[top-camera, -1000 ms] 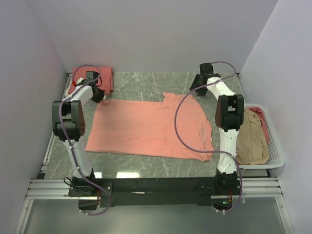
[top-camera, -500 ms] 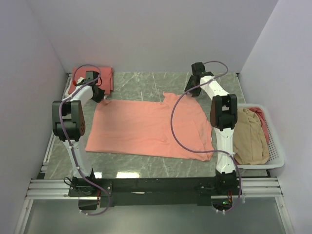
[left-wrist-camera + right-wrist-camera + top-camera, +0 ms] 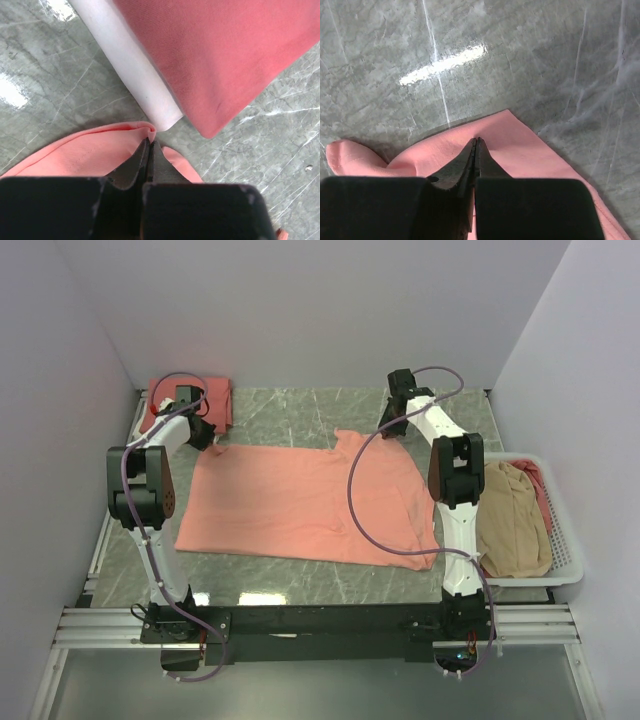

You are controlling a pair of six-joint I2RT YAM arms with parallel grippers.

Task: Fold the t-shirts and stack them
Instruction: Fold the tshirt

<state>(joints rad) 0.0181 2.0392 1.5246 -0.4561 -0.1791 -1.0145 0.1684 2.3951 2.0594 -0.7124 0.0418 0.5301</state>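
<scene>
Spanning most of the marble-pattern table [image 3: 290, 405], the spread t-shirt [image 3: 300, 505] is salmon-pink and lies flat with its long axis running left to right between the two arms. The white basket [image 3: 565, 550] stands at the right edge of the table, well apart from the spread t-shirt, and holds a crumpled tan t-shirt [image 3: 510, 520]. A folded pink t-shirt [image 3: 205, 395] rests at the far left corner, just beside the left gripper [image 3: 205, 437]. That gripper is fully closed and pinches a small pucker of fabric at the garment's far left corner. The right gripper [image 3: 392, 425] is also fully closed, and its tips appear to rest on the smooth cloth near the far right corner. From both grippers the body of the garment extends toward the arm bases. The next move is therefore judged to be an opening of the right gripper to take hold of the far edge.
</scene>
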